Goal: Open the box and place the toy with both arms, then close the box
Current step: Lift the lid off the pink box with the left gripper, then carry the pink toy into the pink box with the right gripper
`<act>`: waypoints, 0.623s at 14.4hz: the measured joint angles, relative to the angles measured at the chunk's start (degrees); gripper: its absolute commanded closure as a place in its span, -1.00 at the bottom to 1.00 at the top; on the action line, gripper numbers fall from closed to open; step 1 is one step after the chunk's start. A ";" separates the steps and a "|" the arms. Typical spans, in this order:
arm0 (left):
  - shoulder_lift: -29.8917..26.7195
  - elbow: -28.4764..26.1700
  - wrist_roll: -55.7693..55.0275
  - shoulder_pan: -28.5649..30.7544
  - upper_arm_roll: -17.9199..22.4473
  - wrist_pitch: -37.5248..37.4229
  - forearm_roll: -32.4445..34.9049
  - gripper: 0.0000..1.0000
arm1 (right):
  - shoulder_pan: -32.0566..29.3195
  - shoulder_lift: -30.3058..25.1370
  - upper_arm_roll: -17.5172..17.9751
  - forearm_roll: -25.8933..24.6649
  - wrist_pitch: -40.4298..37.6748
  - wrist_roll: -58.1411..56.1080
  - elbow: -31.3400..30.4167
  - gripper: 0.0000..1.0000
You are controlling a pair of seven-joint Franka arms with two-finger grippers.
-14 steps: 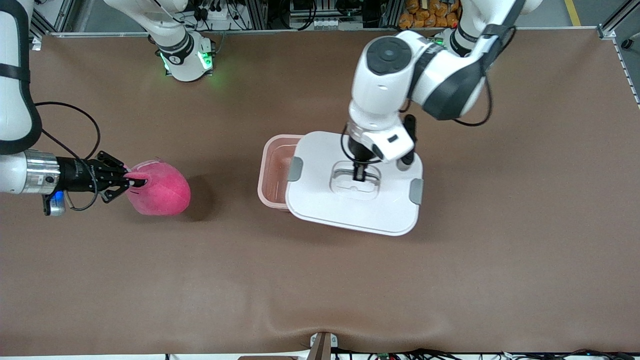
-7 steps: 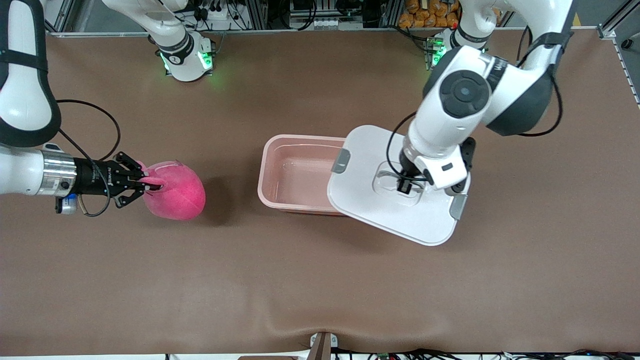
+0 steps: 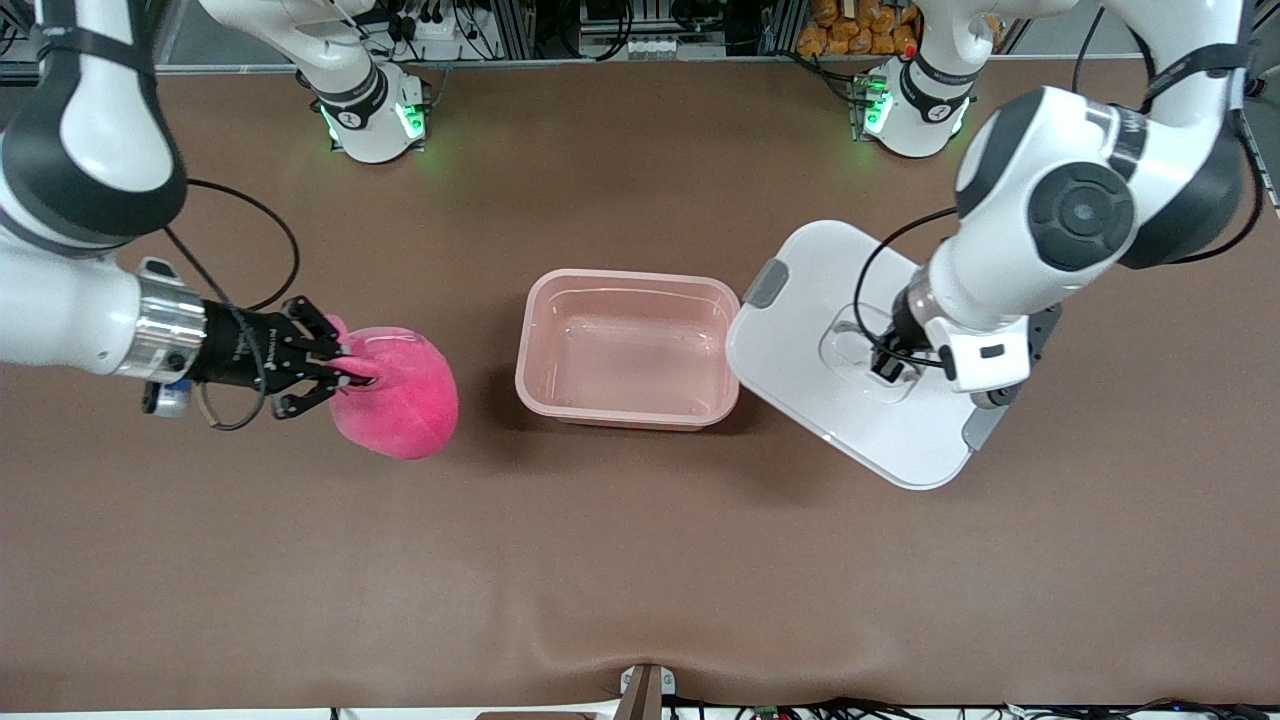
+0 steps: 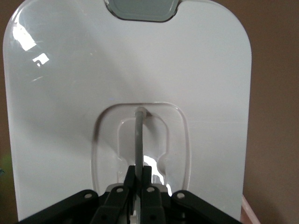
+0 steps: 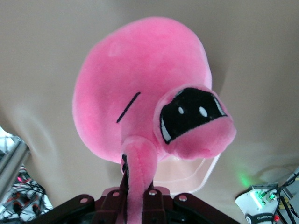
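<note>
So the box (image 3: 627, 347) sits open in the middle of the table (image 3: 640, 560), a see-through pink tub with nothing in it, and everything else is easiest to place off that. The lid (image 3: 850, 400) is off and held up in the air just past the box's end toward the left arm's side, tilted and turned at an angle, one grey clip (image 3: 764, 283) at the middle of the short end closest to the box and the other clip (image 3: 984, 428) at the middle of the short end away from it. The left gripper (image 3: 886, 366) is pinched tight on the thin handle (image 4: 138, 140) in the lid's recessed centre; the left wrist view shows the two fingers (image 4: 130, 179) squeezed together with the handle strip standing up between them. Over toward the right arm's end from the box, with a clear gap of table between them, the toy (image 3: 398, 392) hangs from the right gripper (image 3: 345, 368), which is clamped shut on a little nub of plush sticking out of it. In the right wrist view the toy (image 5: 145, 112) dangles off that nub with one dark-lidded eye (image 5: 189, 114) bulging out, and the box rim (image 5: 187, 175) peeks out past it. Both arm bases glow green at the table edge farthest from the front camera.
</note>
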 measured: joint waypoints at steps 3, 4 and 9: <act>-0.30 0.00 7.55 1.68 -0.02 -1.77 -0.27 1.00 | 7.35 0.01 0.11 -1.74 1.25 11.31 0.40 1.00; -0.38 0.00 9.93 1.95 -0.03 -2.14 -0.27 1.00 | 10.01 0.00 0.14 -3.27 2.64 15.30 0.59 1.00; -0.83 0.00 23.76 5.12 -0.04 -4.07 -0.28 1.00 | 19.52 0.69 0.15 -10.98 5.68 35.85 0.88 1.00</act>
